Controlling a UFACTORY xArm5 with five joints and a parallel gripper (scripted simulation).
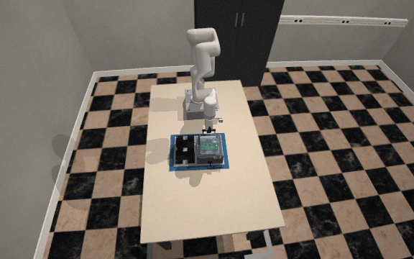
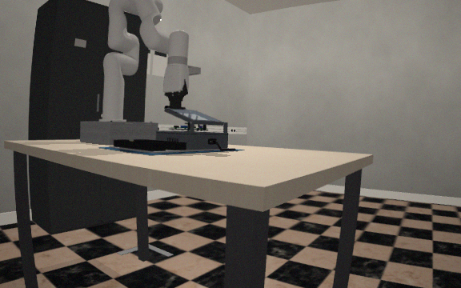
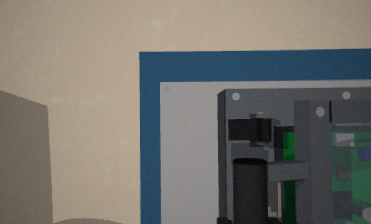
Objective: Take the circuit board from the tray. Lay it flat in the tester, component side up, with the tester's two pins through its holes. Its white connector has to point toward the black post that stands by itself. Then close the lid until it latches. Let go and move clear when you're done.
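The green circuit board (image 1: 208, 144) lies flat in the grey tester (image 1: 210, 150) on the blue mat; it also shows in the wrist view (image 3: 358, 175) under the lid. The clear lid (image 2: 192, 115) is tilted low over the tester, hinged at the near side, its far edge raised. My gripper (image 2: 175, 105) is shut on the lid's handle at that raised far edge; it also shows in the top view (image 1: 209, 130). The black tray (image 1: 184, 149) sits left of the tester. A black post (image 3: 249, 129) stands by the tester's corner.
The arm's grey base (image 1: 201, 108) stands behind the mat. A cable (image 2: 226, 150) runs from the tester's front. A dark cabinet (image 1: 239, 36) stands behind the table.
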